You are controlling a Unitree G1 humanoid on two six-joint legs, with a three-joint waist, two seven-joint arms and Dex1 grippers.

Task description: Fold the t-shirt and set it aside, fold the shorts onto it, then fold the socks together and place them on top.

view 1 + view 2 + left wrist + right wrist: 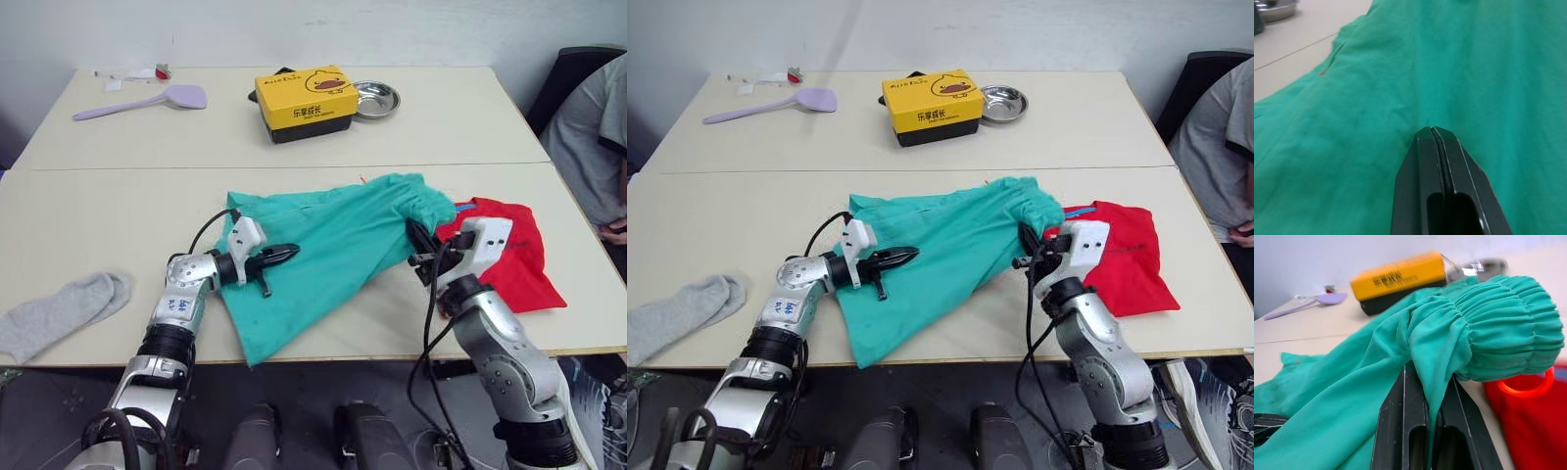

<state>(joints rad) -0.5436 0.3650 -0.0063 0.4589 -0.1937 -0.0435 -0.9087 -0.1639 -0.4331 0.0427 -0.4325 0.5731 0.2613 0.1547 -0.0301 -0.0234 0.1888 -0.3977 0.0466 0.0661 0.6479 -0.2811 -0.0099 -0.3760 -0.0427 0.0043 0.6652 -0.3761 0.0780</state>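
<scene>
The teal shorts (333,250) lie spread across the table's front middle, their gathered waistband bunched up at the right end. My right gripper (419,247) is shut on a fold of fabric just under that waistband (1498,328), holding it a little off the table. Shut with nothing between its fingers, my left gripper (291,254) rests over the left part of the shorts (1400,73). The red t-shirt (514,259) lies folded at the right, partly under the waistband. A grey sock (64,305) lies at the front left edge.
A yellow and black box (306,101), a metal bowl (376,98) and a purple spoon (147,101) sit on the far table. A person in a grey shirt (588,137) sits at the right edge. A seam (147,167) separates the two tables.
</scene>
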